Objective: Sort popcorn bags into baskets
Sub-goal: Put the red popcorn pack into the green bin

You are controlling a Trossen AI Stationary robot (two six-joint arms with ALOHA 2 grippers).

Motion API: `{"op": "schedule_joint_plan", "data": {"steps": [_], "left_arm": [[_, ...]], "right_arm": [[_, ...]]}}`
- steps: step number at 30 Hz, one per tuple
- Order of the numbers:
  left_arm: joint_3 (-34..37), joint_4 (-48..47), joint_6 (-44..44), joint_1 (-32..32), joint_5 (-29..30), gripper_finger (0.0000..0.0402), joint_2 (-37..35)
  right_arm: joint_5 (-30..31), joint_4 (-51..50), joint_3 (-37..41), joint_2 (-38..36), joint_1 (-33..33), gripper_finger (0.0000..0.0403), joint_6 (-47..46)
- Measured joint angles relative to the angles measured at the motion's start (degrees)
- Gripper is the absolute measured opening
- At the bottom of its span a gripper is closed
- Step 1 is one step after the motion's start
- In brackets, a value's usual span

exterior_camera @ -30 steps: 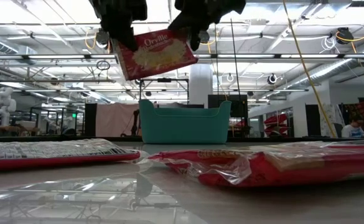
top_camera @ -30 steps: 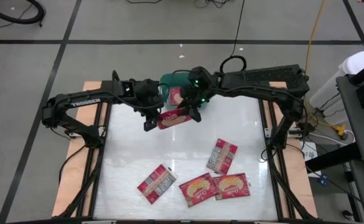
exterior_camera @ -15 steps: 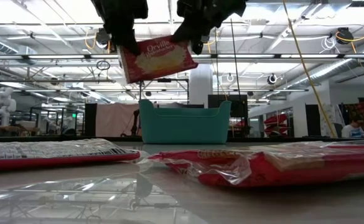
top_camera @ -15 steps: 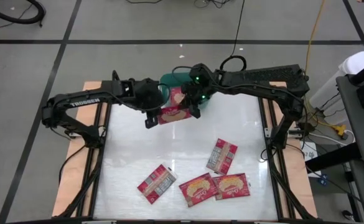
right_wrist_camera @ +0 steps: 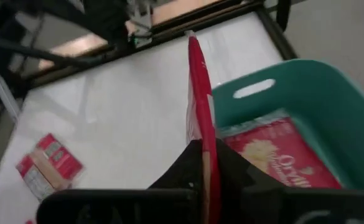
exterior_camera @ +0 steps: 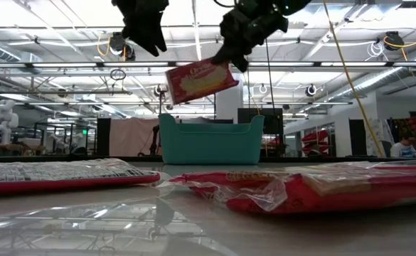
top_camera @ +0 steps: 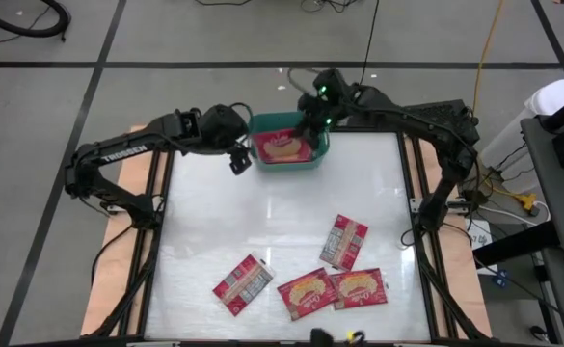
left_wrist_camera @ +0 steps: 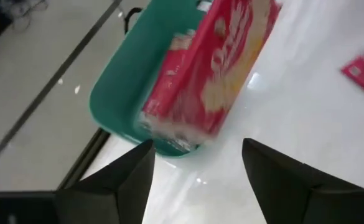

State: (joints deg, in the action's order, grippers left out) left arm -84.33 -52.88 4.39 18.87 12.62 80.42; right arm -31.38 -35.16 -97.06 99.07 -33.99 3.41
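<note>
A second ago both end effectors gripped one popcorn bag between them, in front of the basket. Now the left end effector (top_camera: 240, 159) has let go: its fingers (left_wrist_camera: 110, 186) stand wide apart with nothing between them, and it has drawn back to just beside the basket's left end. The right end effector (top_camera: 310, 130) alone carries the held popcorn bag (top_camera: 282, 147), its fingers pinched tight on the packet's edge, and it has moved the packet from over the open surface to above the teal basket (top_camera: 262, 121).

In the low view the held packet (exterior_camera: 201, 80) hangs tilted in the air above the basket (exterior_camera: 210, 140), clear of its rim, the right end effector (exterior_camera: 230, 58) at its upper right corner and the left end effector (exterior_camera: 153, 44) apart from it, higher and to the left. The packet is flat, red, with a cream-yellow popcorn picture and white lettering on the face that shows. The right wrist view sees it edge-on, a thin red line rising from between that arm's fingers (right_wrist_camera: 183, 163). Below it, another popcorn bag (right_wrist_camera: 280, 154) lies flat inside the basket, picture side up.

Four more packets lie on the white surface (top_camera: 214, 222), well apart from the basket: one showing its grey printed panel (top_camera: 243, 283), one lying beside it picture side up (top_camera: 306, 293), a third touching that one (top_camera: 359, 287), and one above them with its printed panel up (top_camera: 344, 241).
</note>
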Motion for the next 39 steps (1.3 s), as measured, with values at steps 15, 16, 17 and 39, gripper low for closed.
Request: {"op": "schedule_joint_plan", "data": {"steps": [15,16,17,39], "left_arm": [[0.0,-0.1,8.4,2.9,-0.6,0.02,0.0],[0.0,-0.1,8.9,2.9,-0.6,0.0198,0.0],[0.0,-0.1,9.4,2.9,-0.6,0.0195,0.0],[0.0,0.0,13.7,1.6,-3.8,0.0186,0.0]], "right_arm": [[-8.2,1.2,0.0,2.5,-13.0,0.0008,-3.5],[-8.9,1.4,0.0,3.2,-13.4,0.0008,-3.9],[-9.8,1.9,0.0,3.9,-13.7,0.0008,-4.6],[-13.3,5.0,0.0,14.4,-14.8,0.0029,-11.7]]}}
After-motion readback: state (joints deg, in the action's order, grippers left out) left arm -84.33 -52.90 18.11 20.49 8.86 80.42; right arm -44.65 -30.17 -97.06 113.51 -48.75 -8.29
